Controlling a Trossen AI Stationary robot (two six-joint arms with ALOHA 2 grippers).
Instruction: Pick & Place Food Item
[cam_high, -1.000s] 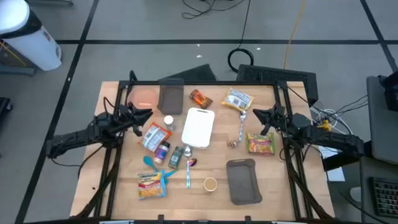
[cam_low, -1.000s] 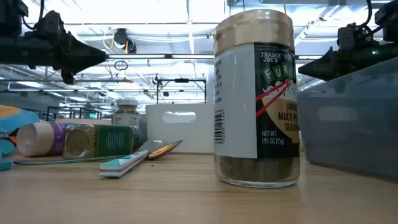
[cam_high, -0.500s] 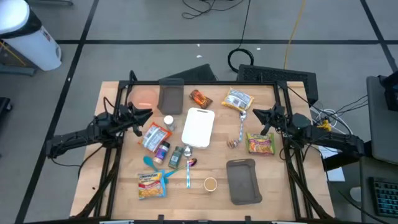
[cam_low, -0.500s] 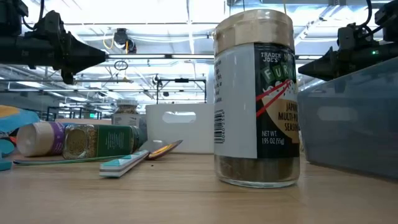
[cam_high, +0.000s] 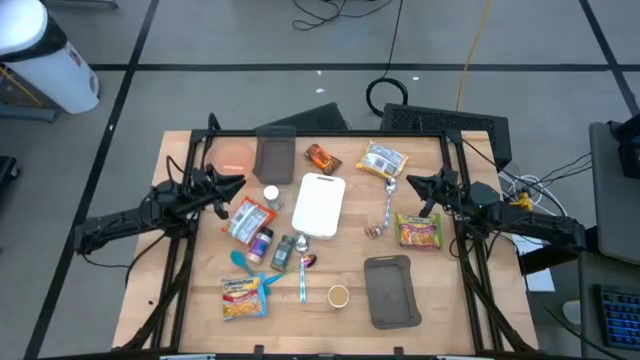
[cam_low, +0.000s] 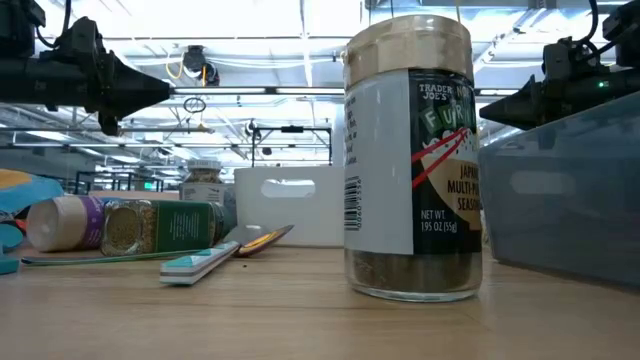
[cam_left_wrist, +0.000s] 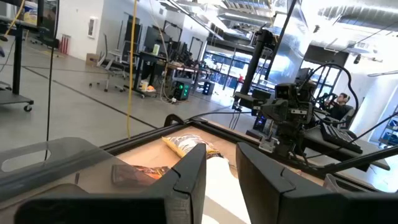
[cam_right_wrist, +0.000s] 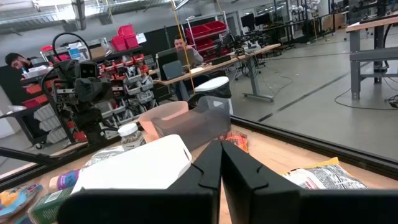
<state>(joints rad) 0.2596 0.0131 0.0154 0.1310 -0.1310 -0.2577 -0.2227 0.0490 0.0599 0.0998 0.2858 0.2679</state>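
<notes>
Seen from above: a wooden table (cam_high: 180, 290) crowded down its middle, with two arms poised over its flanks. Near the back edge, a grey bin (cam_high: 275, 155) standing beside a pink bowl (cam_high: 231, 154), neither showing any contents; toward the front right, a second grey tray (cam_high: 391, 291), likewise holding nothing visible. Between them, a white cutting board (cam_high: 319, 204), flat and bare. Scattered around it: an orange snack packet (cam_high: 322, 157), a yellow-and-white bag (cam_high: 383, 160), a ramen packet (cam_high: 420, 230) by the right edge, a red-and-white packet (cam_high: 248, 219), another noodle packet (cam_high: 242, 297) at the front left, and a spoon. At table height, a furikake seasoning jar (cam_low: 413, 155) upright and filled about a quarter with dark flakes, and a spice bottle (cam_low: 135, 226) lying on its side. Left gripper (cam_high: 236, 182) held above the table just left of the red-and-white packet, fingers (cam_left_wrist: 186, 180) slightly parted with nothing between them. Right gripper (cam_high: 412, 181) hovering right of the spoon and above the ramen packet, fingers (cam_right_wrist: 205, 171) pressed together, pinching nothing. Bare wood along the front edge and both outer sides; middle lanes narrow between items.
</notes>
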